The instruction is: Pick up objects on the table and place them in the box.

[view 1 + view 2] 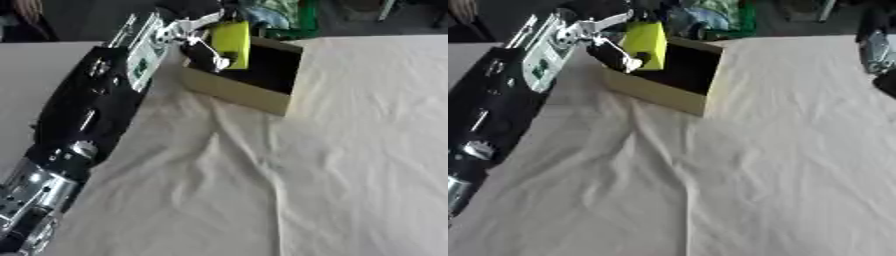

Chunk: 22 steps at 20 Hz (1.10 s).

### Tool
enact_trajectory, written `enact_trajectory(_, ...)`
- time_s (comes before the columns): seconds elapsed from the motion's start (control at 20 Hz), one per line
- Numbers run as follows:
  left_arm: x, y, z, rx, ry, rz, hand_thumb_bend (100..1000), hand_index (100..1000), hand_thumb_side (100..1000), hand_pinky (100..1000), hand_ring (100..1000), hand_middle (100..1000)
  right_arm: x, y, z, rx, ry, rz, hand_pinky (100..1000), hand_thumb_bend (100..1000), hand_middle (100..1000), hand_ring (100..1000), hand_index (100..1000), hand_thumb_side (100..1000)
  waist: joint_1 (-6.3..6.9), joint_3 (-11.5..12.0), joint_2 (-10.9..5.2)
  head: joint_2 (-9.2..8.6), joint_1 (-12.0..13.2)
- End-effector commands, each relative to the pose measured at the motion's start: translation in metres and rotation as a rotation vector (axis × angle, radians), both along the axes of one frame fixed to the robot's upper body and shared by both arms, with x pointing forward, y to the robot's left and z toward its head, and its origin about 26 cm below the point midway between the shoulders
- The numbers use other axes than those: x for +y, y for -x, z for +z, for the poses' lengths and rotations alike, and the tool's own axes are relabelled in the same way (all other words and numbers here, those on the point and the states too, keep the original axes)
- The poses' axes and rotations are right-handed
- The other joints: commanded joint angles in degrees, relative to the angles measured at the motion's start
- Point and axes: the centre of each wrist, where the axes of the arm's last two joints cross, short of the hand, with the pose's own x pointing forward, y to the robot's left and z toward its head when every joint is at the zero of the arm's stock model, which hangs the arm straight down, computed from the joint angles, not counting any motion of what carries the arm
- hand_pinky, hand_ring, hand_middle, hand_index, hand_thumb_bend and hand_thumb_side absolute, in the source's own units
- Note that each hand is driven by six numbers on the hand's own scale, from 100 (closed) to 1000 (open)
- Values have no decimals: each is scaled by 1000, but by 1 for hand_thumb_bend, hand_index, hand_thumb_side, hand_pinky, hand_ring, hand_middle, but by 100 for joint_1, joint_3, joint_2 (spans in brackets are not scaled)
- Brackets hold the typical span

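Left hand [197,37] fingers hold yellow object [231,44] over box [262,97]; no legible writing.

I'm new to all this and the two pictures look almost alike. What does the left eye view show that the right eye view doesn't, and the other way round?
The left eye view shows more of the silver lower end of the left arm. Only the right eye view shows a dark and grey shape at the right edge, possibly the other arm. Both show the left hand holding a yellow block over the open box on the wrinkled white cloth.
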Motion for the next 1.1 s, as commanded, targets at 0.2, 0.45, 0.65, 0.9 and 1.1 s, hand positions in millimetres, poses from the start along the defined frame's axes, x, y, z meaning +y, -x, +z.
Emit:
enact_trajectory(0.2,0,3,11,-22,-65,-4,107,998,187,916,941,905,-1,4,10,-36,6,3,727,100,690,822,806,410,70,-19,-39,-29,3)
enact_trajectory(0.45,-1,5,15,-95,-82,22,258,1000,125,1000,1000,1000,-1,4,10,-35,6,3,727,100,690,822,806,411,76,-14,-41,-35,27)
enact_trajectory(0.65,-2,6,17,-176,-60,58,284,1000,359,1000,1000,1000,-1,4,10,-35,6,5,727,100,689,822,806,414,77,-13,-36,-54,47)
enact_trajectory(0.9,-4,6,17,-239,-43,74,315,1000,336,1000,1000,1000,-1,4,10,-33,3,3,726,100,689,822,807,417,80,-15,-33,-52,62)
enact_trajectory(1.1,-5,10,21,-301,1,65,170,1000,169,1000,1000,1000,-1,4,9,-30,3,1,726,100,689,822,806,417,84,0,-57,-19,59)
